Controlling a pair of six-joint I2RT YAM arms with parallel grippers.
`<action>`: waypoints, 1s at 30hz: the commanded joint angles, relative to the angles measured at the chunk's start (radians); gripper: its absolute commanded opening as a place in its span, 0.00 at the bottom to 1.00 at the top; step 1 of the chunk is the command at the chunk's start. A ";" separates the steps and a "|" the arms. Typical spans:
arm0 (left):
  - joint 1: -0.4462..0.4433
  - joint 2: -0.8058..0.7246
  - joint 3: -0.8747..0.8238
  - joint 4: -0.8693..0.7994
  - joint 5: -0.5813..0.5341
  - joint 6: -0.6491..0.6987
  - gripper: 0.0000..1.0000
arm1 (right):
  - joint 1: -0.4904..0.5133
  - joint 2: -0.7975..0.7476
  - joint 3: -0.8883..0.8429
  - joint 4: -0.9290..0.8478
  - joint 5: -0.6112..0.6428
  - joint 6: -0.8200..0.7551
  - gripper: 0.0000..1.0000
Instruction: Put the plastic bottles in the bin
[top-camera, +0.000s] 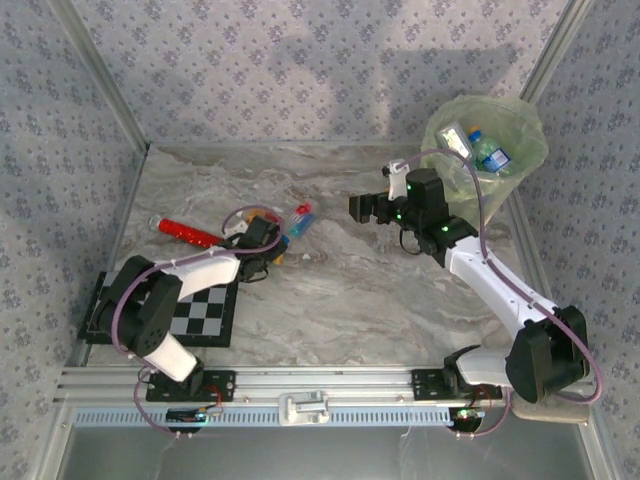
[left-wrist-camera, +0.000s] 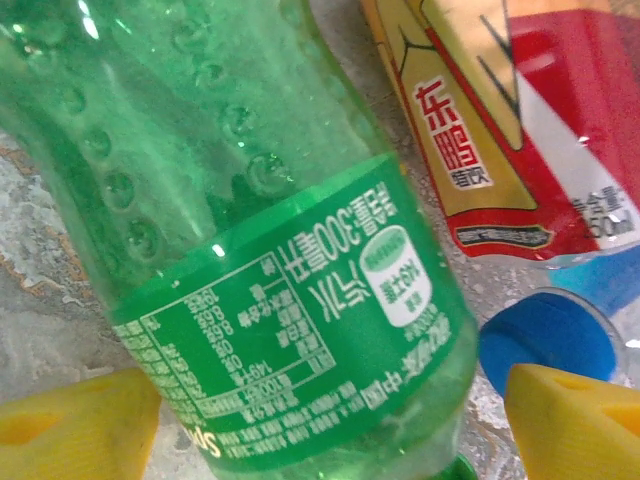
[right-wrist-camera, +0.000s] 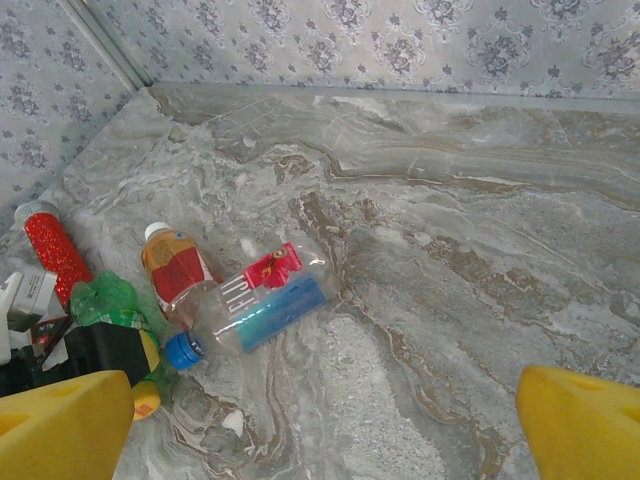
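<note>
left gripper (left-wrist-camera: 320, 435) is low over the bottle cluster on the left-middle of the marble table (top-camera: 340, 290), jaws apart and straddling the green bottle (left-wrist-camera: 270, 250). its yellow fingertips (left-wrist-camera: 70, 430) flank the label end. one pad stands clear of the plastic, the other is right at the bottle's side, can't tell if it touches. not clamped, nothing lifted. green bottle lies on its side on the table. just beside it are a red-and-yellow labelled bottle (left-wrist-camera: 500, 130) and the blue cap (left-wrist-camera: 545, 340) of a clear bottle (right-wrist-camera: 265, 300), which also lies on its side and has a blue and red label. a red bottle (top-camera: 190, 232) lies at the left end of the cluster, a little apart from the others.

right gripper (right-wrist-camera: 320, 430) is fully spread and empty, hovering over bare table right of centre. it is near the bin (top-camera: 530, 140) but not touching it, and well apart from the cluster.

bin stands in the far right corner, lined with a pale green bag. at least two bottles are inside, one of them a blue-labelled bottle (top-camera: 490, 155) with a blue cap.

checkerboard (top-camera: 205, 312) lies flat by the left arm's base.
</note>
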 joint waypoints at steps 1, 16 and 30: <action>-0.005 0.018 0.028 -0.001 -0.040 -0.035 0.85 | 0.008 -0.004 0.001 -0.026 0.025 -0.022 1.00; -0.005 0.065 0.016 0.006 -0.071 -0.048 0.72 | 0.013 -0.012 -0.003 -0.029 0.026 -0.025 1.00; -0.009 -0.005 -0.015 -0.004 -0.114 -0.055 0.53 | 0.021 -0.027 -0.018 -0.016 0.026 -0.033 1.00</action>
